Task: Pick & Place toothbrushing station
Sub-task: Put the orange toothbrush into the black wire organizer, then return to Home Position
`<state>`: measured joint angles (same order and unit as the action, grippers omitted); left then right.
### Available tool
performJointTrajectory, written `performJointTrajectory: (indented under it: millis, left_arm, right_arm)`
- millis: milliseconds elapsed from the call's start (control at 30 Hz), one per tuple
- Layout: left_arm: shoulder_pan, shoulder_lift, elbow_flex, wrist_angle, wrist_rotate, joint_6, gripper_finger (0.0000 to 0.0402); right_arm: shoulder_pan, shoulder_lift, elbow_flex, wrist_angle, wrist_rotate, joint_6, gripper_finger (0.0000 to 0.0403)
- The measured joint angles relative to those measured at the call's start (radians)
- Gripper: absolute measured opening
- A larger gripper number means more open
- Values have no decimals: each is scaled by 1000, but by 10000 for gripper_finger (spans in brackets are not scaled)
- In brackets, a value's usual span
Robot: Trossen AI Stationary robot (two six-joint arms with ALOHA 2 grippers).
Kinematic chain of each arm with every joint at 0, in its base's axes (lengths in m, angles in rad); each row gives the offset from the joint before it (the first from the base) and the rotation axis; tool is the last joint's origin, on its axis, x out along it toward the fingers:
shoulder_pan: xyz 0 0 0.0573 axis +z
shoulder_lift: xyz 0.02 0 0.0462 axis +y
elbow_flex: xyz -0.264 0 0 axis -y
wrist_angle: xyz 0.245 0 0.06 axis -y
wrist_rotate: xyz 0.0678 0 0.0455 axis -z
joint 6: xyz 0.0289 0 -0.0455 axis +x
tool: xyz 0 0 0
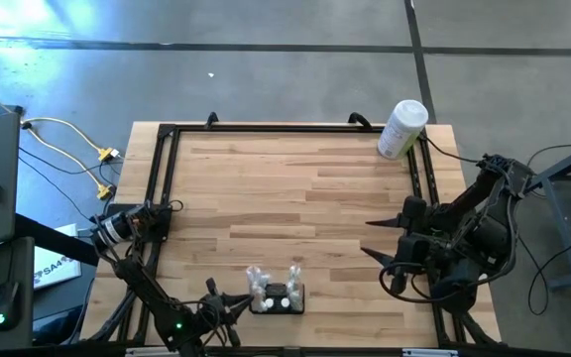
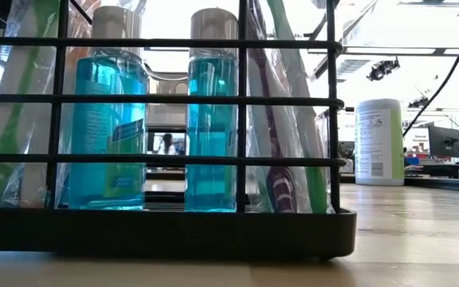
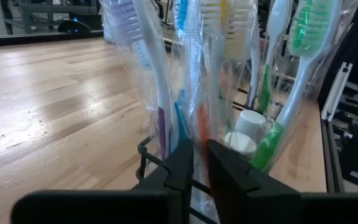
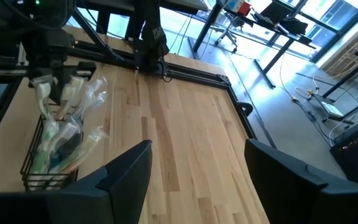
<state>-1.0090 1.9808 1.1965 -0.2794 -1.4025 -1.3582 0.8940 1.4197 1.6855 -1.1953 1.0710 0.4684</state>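
Nearest me, the toothbrushing station (image 2: 166, 231) sits at the table's (image 1: 295, 188) near edge, my left gripper (image 3: 201, 165) at its wire rim, right gripper (image 4: 197, 168) part open.

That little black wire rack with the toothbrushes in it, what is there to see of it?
The toothbrushing station is a low black wire rack with thin bars above a solid base. It stands upright at the near edge of the wooden table. Inside stand two bottles of blue mouthwash with pale caps, and several toothbrushes in clear plastic wrappers that rise above the rim. The left gripper is at its rim, jaws nearly shut at a wrapped toothbrush.
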Motion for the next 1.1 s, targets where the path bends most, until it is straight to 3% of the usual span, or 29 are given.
performJointTrajectory:
  millis: [267,667,1100]
  left_arm:
    - [-7,0,0,50,-46,2,80]
    - [-35,-29,0,42,-82,43,84]
    - [-82,-258,0,-201,-93,125,84]
  right_arm:
    - [0,0,0,7,0,-2,250]
    - [0,0,0,12,0,-3,250]
    - [-7,0,0,11,61,-5,250]
